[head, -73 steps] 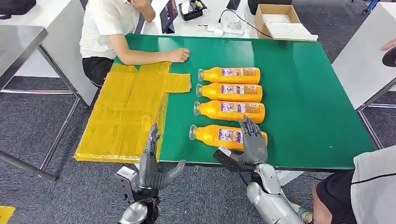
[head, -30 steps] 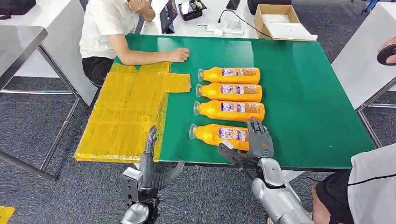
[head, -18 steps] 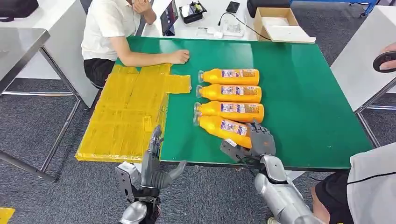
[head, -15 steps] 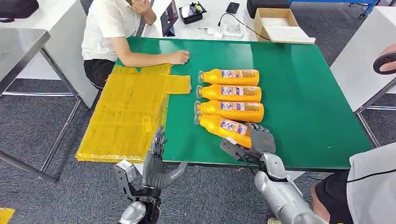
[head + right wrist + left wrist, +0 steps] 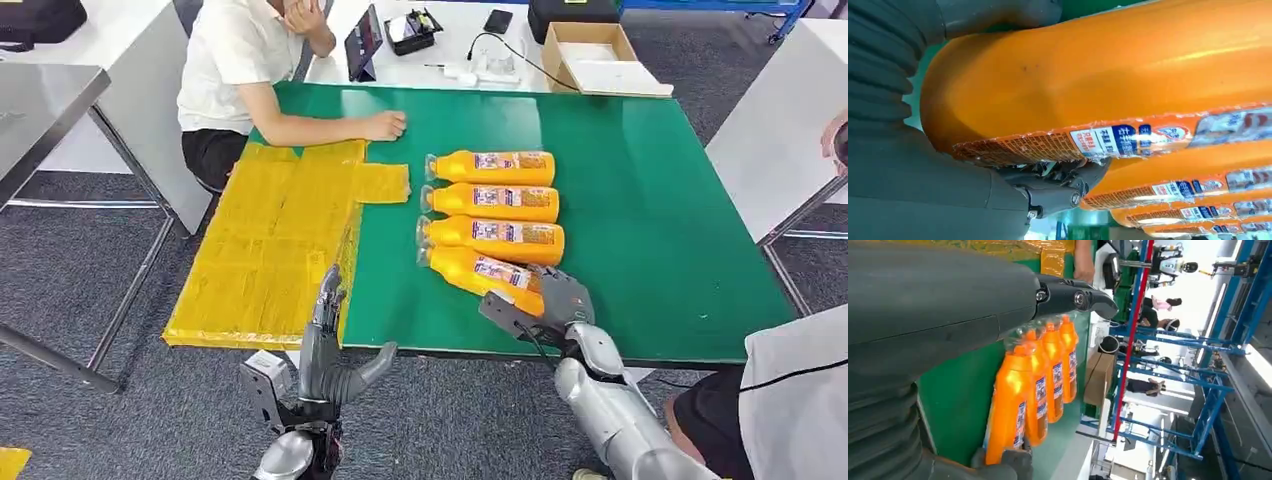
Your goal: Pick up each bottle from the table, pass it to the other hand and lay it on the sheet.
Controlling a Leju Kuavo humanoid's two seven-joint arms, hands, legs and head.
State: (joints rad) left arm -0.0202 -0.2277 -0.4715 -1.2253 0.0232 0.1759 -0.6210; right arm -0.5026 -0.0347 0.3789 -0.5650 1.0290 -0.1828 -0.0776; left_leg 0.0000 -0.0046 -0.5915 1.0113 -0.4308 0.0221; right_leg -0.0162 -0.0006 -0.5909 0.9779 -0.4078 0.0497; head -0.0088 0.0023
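Several orange bottles lie side by side on the green table (image 5: 650, 210). My right hand (image 5: 562, 298) grips the base end of the nearest bottle (image 5: 480, 271), which lies slanted with its cap touching the third bottle (image 5: 495, 238). In the right wrist view the thumb and fingers (image 5: 1058, 192) wrap that bottle (image 5: 1108, 70). Further back lie two more bottles (image 5: 492, 202) (image 5: 492, 166). My left hand (image 5: 327, 345) is held open in front of the table's near edge, beside the yellow sheet (image 5: 270, 240). The left wrist view looks past the left hand (image 5: 923, 315) at the row of bottles (image 5: 1015, 400).
A seated person rests a hand (image 5: 385, 124) on the table just beyond the sheet. A cardboard box (image 5: 598, 50), a tablet (image 5: 362, 38) and cables sit on the white desk behind. Another person (image 5: 800, 400) stands at the near right corner.
My right hand has closed round the nearest bottle's base, and the bottle has swung so its cap end now meets the third bottle. The left hand has stayed in place.
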